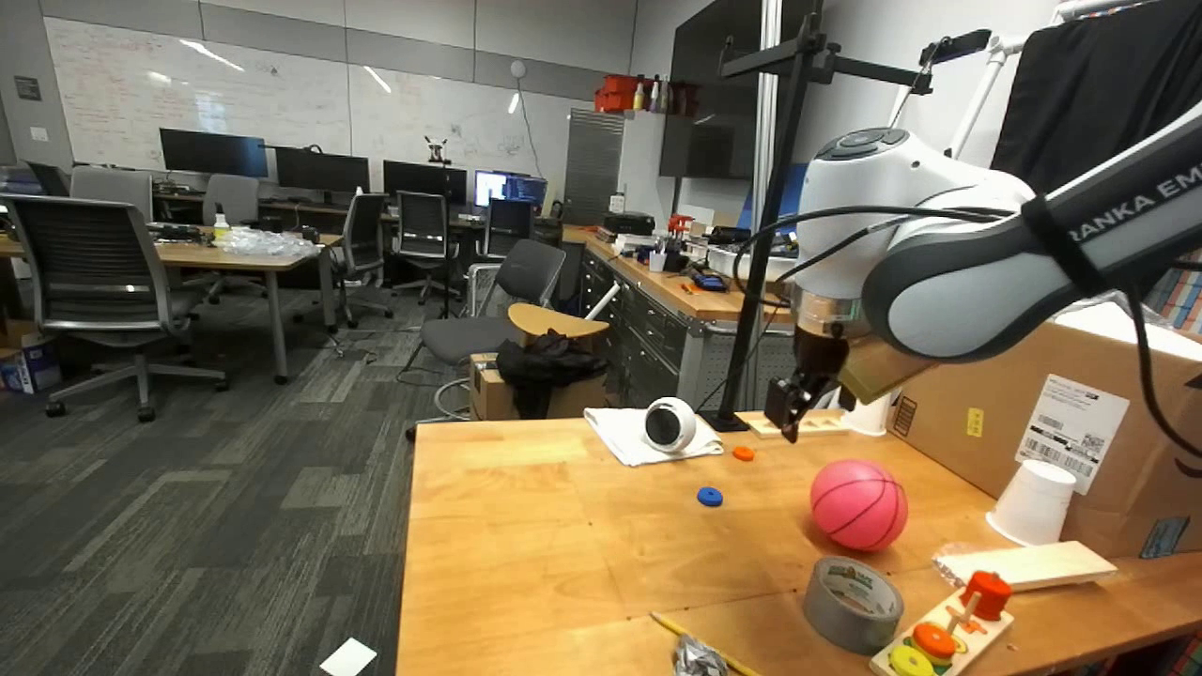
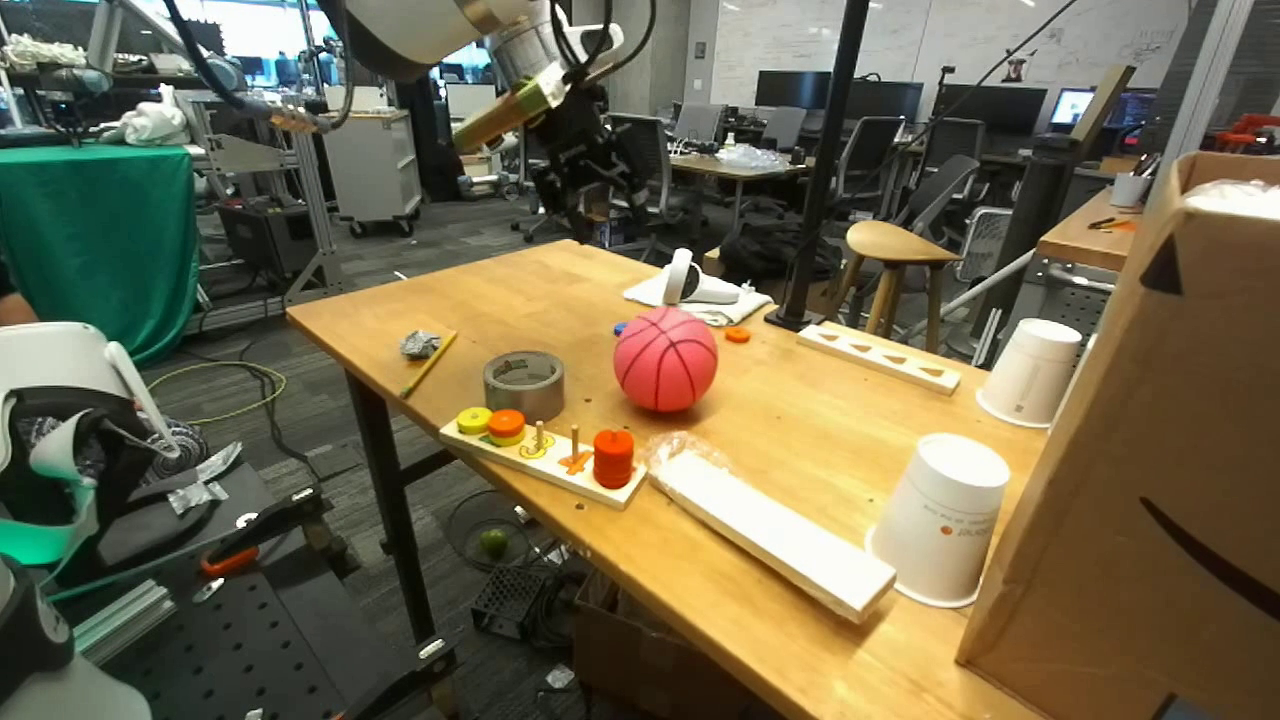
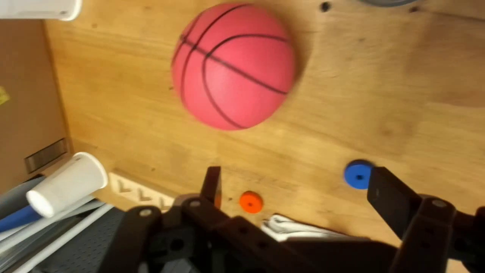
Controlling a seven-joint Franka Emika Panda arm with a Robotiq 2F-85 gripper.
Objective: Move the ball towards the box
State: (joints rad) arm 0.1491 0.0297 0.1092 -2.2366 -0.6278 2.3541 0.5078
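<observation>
The pinkish-red ball (image 1: 858, 504) with dark seams rests on the wooden table; it also shows in an exterior view (image 2: 666, 360) and in the wrist view (image 3: 233, 68). A large brown cardboard box (image 1: 995, 380) stands at the table's edge, also seen in an exterior view (image 2: 1130, 420) and partly in the wrist view (image 3: 34, 87). No white carton shows. My gripper (image 1: 817, 421) hangs above the table, apart from the ball; it shows in an exterior view (image 2: 608, 215). In the wrist view its fingers (image 3: 295, 170) are wide open and empty, with the ball outside them.
White upside-down cups (image 2: 940, 520) stand between ball and box. A pale flat block (image 2: 770, 530), grey tape roll (image 1: 853, 606) and ring toy (image 2: 540, 450) lie near the ball. A blue disc (image 3: 358, 174), orange disc (image 3: 251, 202), notched wooden strip (image 2: 880, 357) and black pole (image 2: 820, 200) are around.
</observation>
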